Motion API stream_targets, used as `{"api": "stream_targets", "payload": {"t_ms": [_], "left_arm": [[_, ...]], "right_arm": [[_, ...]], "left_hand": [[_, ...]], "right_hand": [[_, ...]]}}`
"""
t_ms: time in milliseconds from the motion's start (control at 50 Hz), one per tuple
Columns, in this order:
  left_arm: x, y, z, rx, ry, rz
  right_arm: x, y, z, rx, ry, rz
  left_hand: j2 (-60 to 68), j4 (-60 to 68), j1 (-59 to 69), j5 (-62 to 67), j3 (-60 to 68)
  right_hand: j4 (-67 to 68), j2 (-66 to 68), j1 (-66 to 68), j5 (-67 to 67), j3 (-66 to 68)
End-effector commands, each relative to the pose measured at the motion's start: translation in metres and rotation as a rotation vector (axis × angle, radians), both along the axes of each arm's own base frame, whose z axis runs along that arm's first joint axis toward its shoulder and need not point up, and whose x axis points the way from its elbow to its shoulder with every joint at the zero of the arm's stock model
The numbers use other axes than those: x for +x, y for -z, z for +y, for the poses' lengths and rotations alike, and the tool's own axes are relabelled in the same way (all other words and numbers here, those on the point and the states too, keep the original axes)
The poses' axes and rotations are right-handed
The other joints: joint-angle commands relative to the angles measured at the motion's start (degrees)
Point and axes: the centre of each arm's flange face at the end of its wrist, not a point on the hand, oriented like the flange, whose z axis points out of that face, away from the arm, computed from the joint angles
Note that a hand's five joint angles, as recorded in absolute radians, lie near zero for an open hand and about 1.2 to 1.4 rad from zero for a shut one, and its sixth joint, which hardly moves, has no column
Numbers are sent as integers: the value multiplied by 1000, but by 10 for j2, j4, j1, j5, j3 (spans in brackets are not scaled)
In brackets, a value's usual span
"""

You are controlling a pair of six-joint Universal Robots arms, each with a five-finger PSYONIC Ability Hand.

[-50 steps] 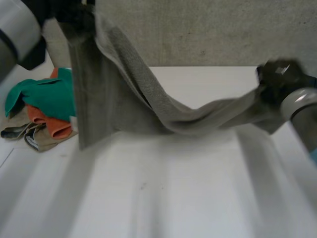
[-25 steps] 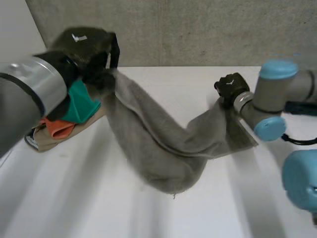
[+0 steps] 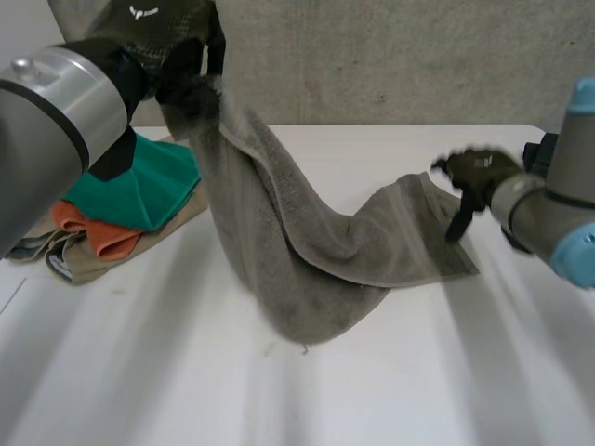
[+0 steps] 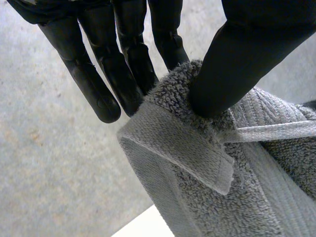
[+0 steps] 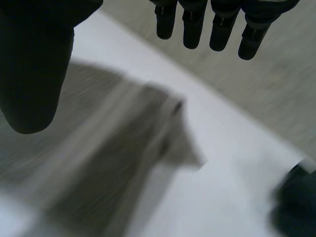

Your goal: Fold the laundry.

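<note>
While your left robot hand (image 4: 232, 64) pinches 1 corner of the soft grey terry towel (image 3: 297, 260) aloft, the rest sags onto the white worktop (image 3: 390, 400). Your right robot hand (image 3: 474, 172) hovers spread, empty; grip the far hem.

Towel (image 3: 307, 260): plain grey, paler woven border band. Left pile: green cloth (image 3: 139, 181), orange cloth (image 3: 98, 237), tan cloth (image 3: 93, 269). Table (image 3: 390, 390): white. Wall (image 3: 390, 56): speckled grey.
</note>
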Motion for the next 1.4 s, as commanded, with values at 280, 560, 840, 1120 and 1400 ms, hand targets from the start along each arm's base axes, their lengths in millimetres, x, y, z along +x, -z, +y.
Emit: {"api": "stream_targets", "payload": {"t_ms": [280,560,840,1120,1400], "left_arm": [[-20,-47,31,-84,85,80],[-7,-53,25,-88,0,83],[34,100,-45,261,-28,-320],[9,177,-92,357,-6,-441],[-24,12,-165,-371,-107,-56]], "right_arm": [[25,89,33,216,64,-283],[14,65,1,-74,255,-365],[-46,-59,10,-402,-98,281],[-35,-38,7,-174,-248,460],[9,-119,-95,-788,32,429]], "left_hand": [[113,112,137,139,117],[113,112,137,139,117],[113,112,137,139,117],[113,112,137,139,117],[113,112,137,139,117]], "right_hand": [[10,13,4,7,11],[678,681,672,675,679],[678,681,672,675,679],[678,681,672,675,679],[678,681,672,675,679]]}}
